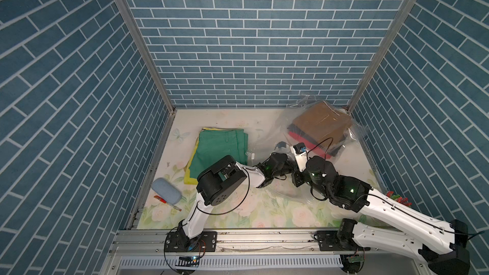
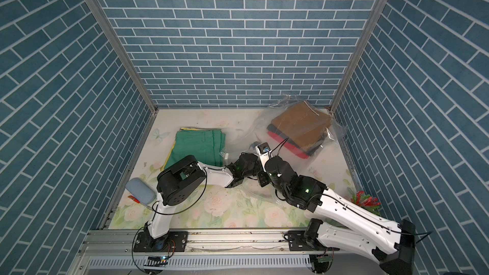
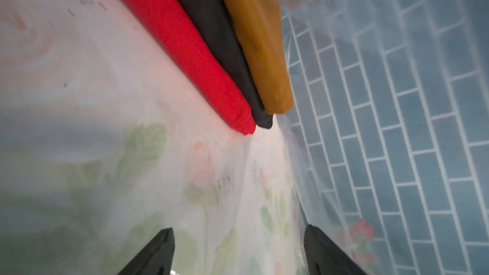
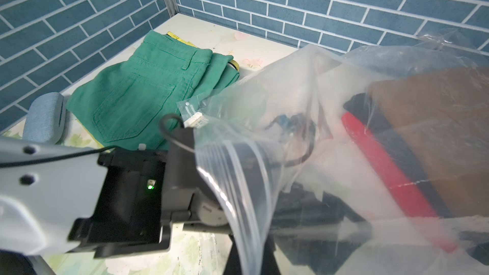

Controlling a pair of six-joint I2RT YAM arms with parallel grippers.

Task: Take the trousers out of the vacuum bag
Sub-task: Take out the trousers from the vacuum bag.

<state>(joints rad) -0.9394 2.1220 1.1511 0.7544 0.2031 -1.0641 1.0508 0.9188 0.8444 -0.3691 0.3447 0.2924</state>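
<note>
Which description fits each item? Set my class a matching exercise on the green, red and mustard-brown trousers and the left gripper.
Column one:
1. green trousers
2. red trousers
3. mustard-brown trousers
4. left gripper

Column two:
A. top of the stack in the vacuum bag
B. jaws open, facing the stack
C. outside the bag, on the yellow trousers
D. bottom of the stack in the bag

Pairs: 1-C, 2-D, 3-A, 4-B.
</note>
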